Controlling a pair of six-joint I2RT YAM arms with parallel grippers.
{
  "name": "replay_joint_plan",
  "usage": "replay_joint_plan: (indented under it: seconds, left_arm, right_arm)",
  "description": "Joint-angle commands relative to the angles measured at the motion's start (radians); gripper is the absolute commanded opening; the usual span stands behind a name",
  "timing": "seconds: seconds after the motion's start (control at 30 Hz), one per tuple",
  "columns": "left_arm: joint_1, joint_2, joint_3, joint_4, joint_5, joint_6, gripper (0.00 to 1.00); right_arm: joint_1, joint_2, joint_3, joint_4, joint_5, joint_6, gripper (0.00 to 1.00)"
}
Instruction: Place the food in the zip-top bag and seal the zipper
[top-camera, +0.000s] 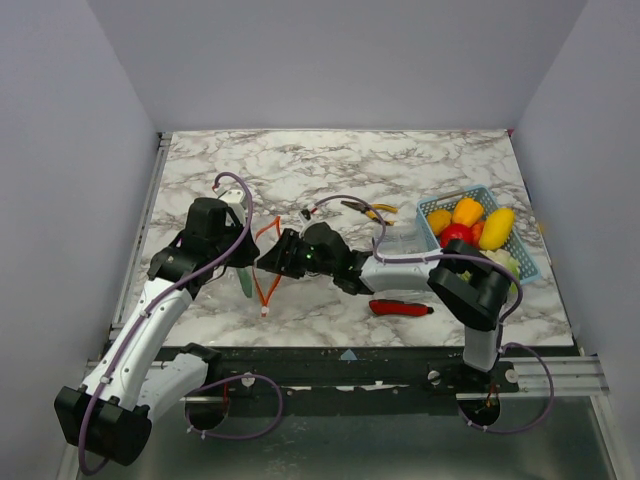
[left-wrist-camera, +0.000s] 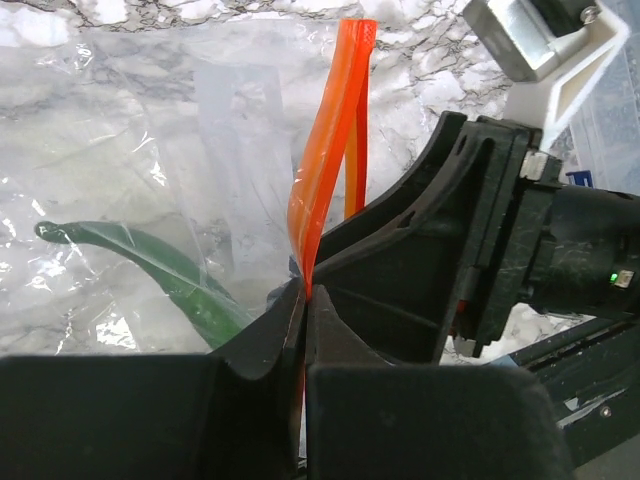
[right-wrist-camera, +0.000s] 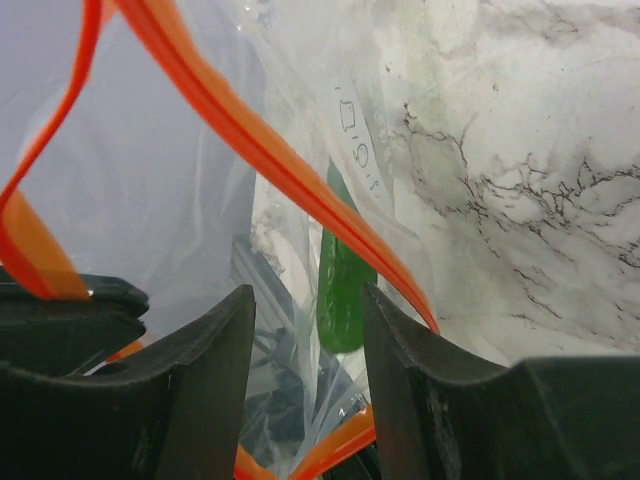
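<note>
The zip-top bag hangs between my two grippers, its orange-red zipper pulled open in a loop. A green piece lies inside it, and shows through the plastic in the left wrist view and the right wrist view. My left gripper is shut on the zipper strip. My right gripper is open at the bag's mouth, with one zipper strip running over it. A yellow pepper, an orange pepper and a red tomato sit in the basket.
The light blue mesh basket stands at the right. A clear rigid box sits beside it. A red-handled knife lies near the front edge. Yellow-handled pliers lie behind the right arm.
</note>
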Motion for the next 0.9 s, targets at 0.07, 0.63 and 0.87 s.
replay_joint_plan:
  seconds: [0.07,0.63,0.87]
  left_arm:
    - [0.003,-0.005,-0.005,0.012,-0.003,0.003,0.00]
    - [0.003,0.024,-0.002,0.008,0.012,0.003,0.00]
    - [0.003,0.037,-0.001,0.007,0.015,0.003,0.00]
  right_arm:
    - [0.003,-0.080,-0.022,-0.111,0.044,-0.104,0.48]
    - [-0.072,-0.607,-0.175,-0.739,0.687,-0.434,0.56]
    - [-0.396,-0.878,-0.313,-0.914,0.762,-0.353,0.62]
